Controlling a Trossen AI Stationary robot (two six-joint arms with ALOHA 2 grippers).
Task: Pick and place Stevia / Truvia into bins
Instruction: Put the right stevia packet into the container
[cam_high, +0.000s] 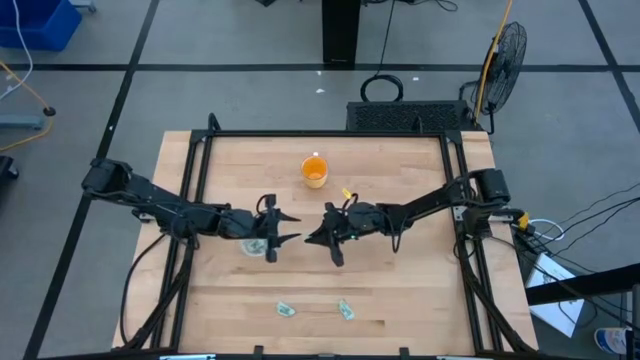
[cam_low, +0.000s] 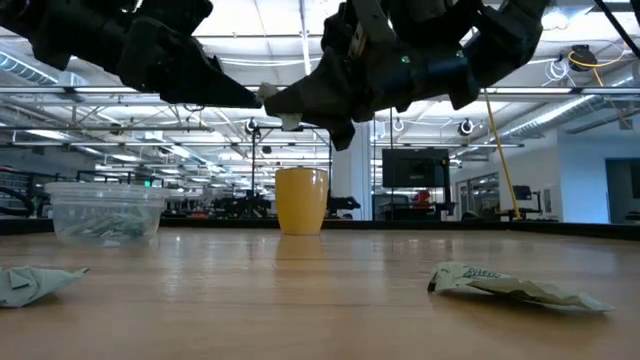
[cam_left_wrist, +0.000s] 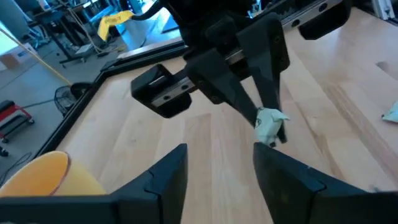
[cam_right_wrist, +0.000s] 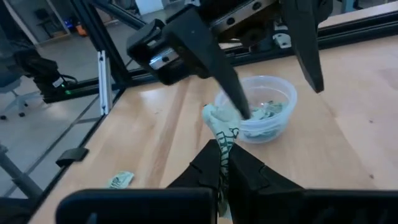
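Wooden table (cam_high: 400, 290) under an open workshop hall, with the clear cup (cam_low: 105, 210) as landmark. Left arm's gripper (cam_high: 283, 229) hangs just beside the cup, on its side toward the table's middle, fingers spread with nothing between them. Right gripper (cam_high: 318, 237) hovers a little farther from the cup on that same side, tip to tip with the left one, and its fingers are closed on a crumpled Stevia packet (cam_right_wrist: 222, 132); in the right wrist view the packet stands up from the closed fingers, with the cup behind it. The cup already holds several packets. Two loose packets (cam_high: 287, 309) and (cam_high: 346, 309) lie flat on the table, well apart from the cup toward the table's front edge. An orange cup (cam_high: 314, 171) stands beyond the two grippers, away from the clear cup toward the table's back edge.

Handling, as judged: the packets look light, thin and soft, and they crease easily. A flat one offers little edge, so a pinch across a raised fold or a corner seems the surest hold. The held packet could flutter on release, so it should be let go low over the cup.
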